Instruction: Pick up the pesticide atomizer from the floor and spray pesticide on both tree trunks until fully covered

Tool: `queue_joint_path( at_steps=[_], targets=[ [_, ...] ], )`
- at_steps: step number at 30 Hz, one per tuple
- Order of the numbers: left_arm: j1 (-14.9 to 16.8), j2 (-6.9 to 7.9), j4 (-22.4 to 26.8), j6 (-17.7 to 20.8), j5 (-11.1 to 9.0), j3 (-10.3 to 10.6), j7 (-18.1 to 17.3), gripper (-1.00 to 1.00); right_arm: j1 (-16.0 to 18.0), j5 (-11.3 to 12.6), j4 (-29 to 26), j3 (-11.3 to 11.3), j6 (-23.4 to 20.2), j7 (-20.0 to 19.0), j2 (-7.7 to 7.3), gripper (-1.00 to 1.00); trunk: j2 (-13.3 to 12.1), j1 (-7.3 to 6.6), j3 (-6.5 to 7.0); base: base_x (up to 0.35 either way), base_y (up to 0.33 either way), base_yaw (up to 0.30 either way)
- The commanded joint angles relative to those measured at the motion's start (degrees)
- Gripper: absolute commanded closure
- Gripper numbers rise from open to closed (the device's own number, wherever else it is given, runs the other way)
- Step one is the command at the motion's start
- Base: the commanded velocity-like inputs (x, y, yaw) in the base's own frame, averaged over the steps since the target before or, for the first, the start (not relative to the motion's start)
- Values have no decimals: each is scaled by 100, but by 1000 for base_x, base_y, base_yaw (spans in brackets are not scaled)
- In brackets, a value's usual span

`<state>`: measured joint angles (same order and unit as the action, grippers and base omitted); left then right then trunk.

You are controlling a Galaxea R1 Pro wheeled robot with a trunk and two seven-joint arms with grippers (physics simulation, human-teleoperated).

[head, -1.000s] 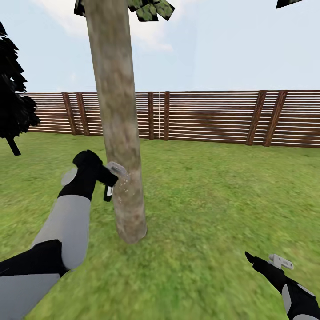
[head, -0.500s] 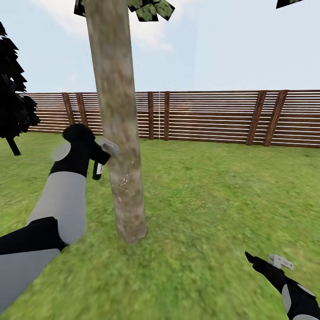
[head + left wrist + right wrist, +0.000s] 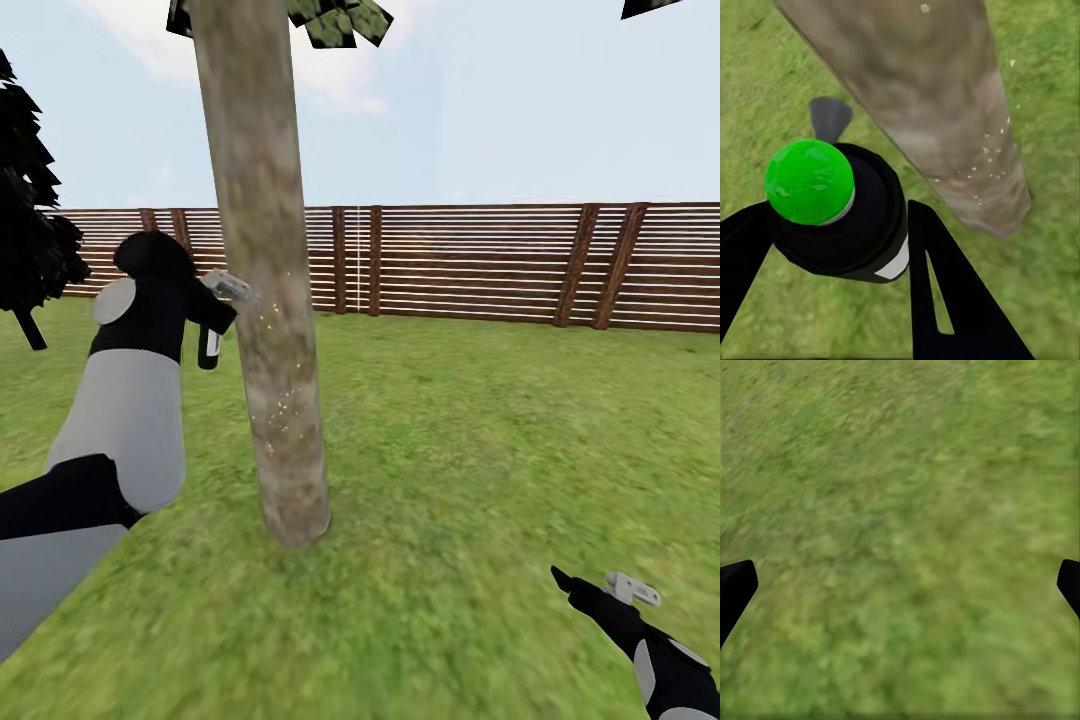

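The tree trunk rises pale and mottled from the lawn left of centre, with blocky leaves at the head view's top edge. My left gripper is shut on the pesticide atomizer, a slim dark bottle held close beside the trunk at about fence height. Pale specks dot the bark just beside and below it. In the left wrist view the atomizer shows a green cap and a white label between both black fingers, with the trunk right behind. My right gripper hangs low over grass, open and holding nothing, its fingertips wide apart.
A brown slatted fence bounds the lawn behind the tree. A dark column-shaped tree stands at the far left. Open grass stretches to the right of the trunk.
My left arm has lifted the atomizer up along the trunk, from low on the bark to about fence height. Specks now reach higher on the bark. The right arm has stayed still.
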<state>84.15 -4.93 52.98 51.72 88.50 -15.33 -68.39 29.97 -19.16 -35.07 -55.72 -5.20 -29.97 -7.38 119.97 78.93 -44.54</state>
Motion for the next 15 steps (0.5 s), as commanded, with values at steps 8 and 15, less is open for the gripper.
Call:
queue_joint_path(
  at_steps=[8, 15],
  targets=[
    [-301, 790, -32, -73, -39, -787, 92, 100, 0, 0, 0, 0, -2, 8, 0, -100, 0, 0, 0, 0, 0, 0],
    [-1593, 849, -34, -381, -1044, -822, 1117, 100, 0, 0, 0, 0, -1, 16, 0, -100, 0, 0, 0, 0, 0, 0]
  ],
)
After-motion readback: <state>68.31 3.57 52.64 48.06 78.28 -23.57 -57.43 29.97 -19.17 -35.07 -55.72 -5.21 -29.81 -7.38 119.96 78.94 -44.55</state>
